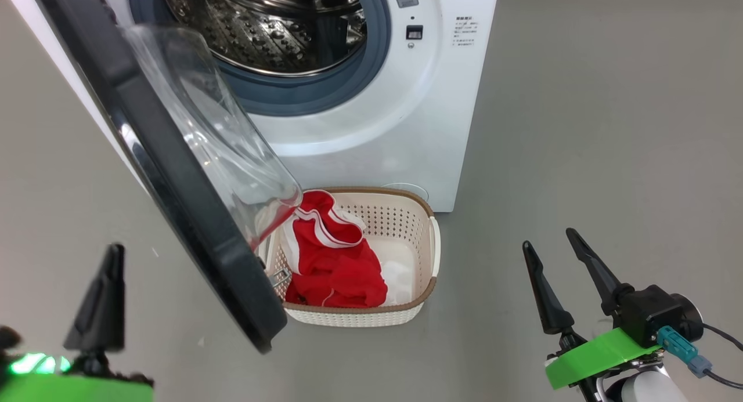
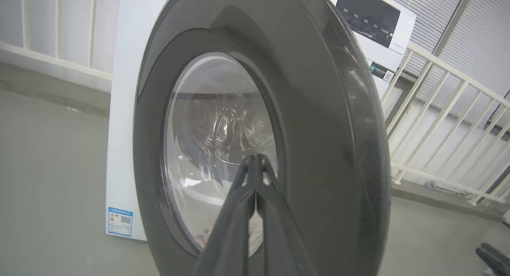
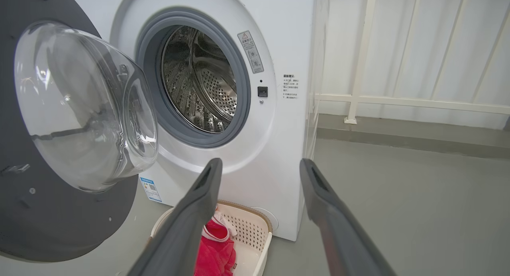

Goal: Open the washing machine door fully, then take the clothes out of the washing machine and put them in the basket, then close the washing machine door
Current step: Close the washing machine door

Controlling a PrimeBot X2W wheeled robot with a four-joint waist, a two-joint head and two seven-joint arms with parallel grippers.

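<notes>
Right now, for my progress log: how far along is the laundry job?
Done: the washing machine door stands open, the drum looks empty where visible, and the clothes lie in the basket. In hand: the left end effector, shut, points at the door's outer face. Left: closing the door.

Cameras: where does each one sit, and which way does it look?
Head view: on the robot's head, looking down at the washing machine, open door, basket and red clothes; left hand lower left, right hand lower right.
Left wrist view: on the left wrist, facing the door's outer side; shut left hand at bottom.
Right wrist view: on the right wrist, facing the drum and basket; open right hand at bottom.
Shared: head and right wrist views both show the basket.
</notes>
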